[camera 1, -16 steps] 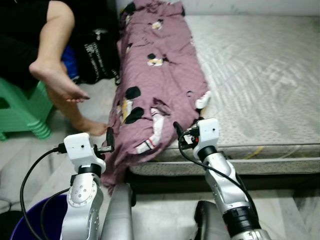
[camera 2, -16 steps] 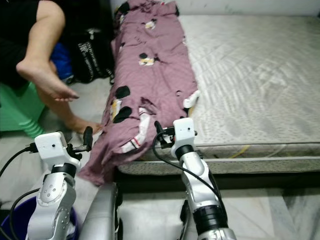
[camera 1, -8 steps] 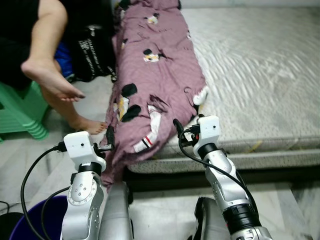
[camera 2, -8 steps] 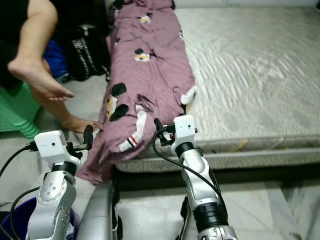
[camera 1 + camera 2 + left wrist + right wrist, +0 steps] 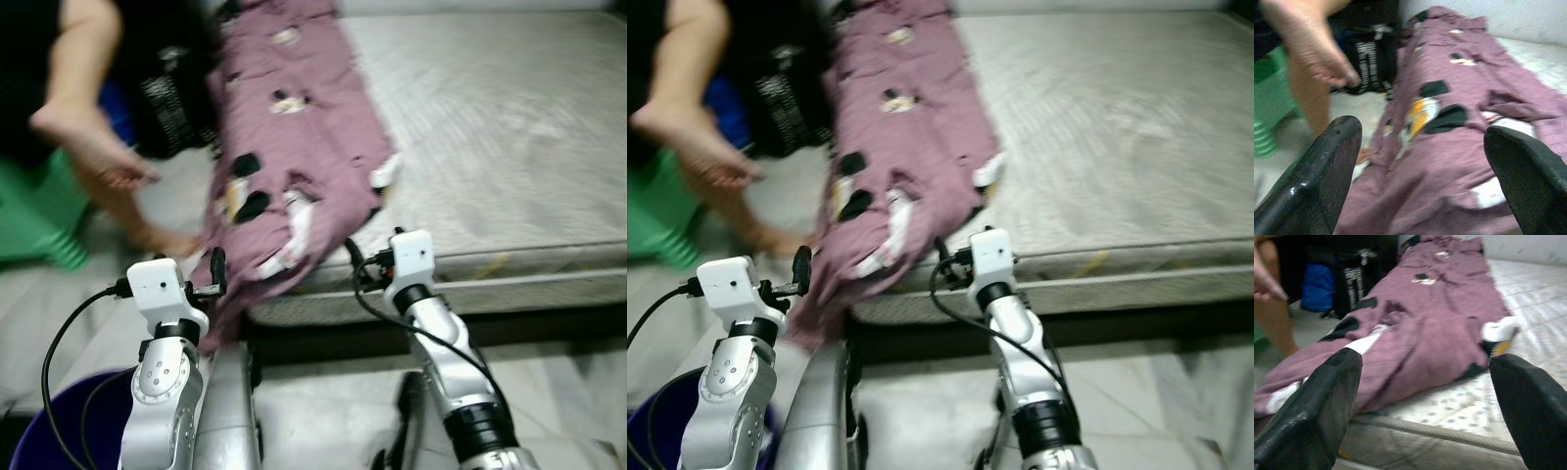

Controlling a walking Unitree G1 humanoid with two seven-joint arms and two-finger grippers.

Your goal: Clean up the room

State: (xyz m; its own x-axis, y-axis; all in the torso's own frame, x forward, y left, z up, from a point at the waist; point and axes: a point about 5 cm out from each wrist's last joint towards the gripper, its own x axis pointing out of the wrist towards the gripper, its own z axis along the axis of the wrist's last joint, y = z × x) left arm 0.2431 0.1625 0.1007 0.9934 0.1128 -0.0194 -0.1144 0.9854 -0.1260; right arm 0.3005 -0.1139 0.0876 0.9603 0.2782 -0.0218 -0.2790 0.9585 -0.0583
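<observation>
A mauve blanket [image 5: 294,147] with black, white and yellow patches lies along the left side of a bare grey mattress [image 5: 490,127]. Its lower end hangs over the mattress corner toward the floor. My left gripper [image 5: 213,271] is raised in front of that hanging end, short of it, and its fingers stand wide apart in the left wrist view [image 5: 1420,161]. My right gripper [image 5: 353,257] is raised before the mattress front edge, just right of the blanket [image 5: 1440,318]. It is open too, with nothing between its fingers [image 5: 1425,401].
A person sits at the left on a green stool [image 5: 29,215], one bare foot [image 5: 93,147] lifted and the other on the floor. A black bag [image 5: 171,98] stands beside the bed. A purple bucket [image 5: 59,431] is by my left side. Pale tiled floor lies in front.
The whole picture has shifted and blurred, so the camera has moved. Both grippers keep the same raised, open pose. The blanket lies as before.
</observation>
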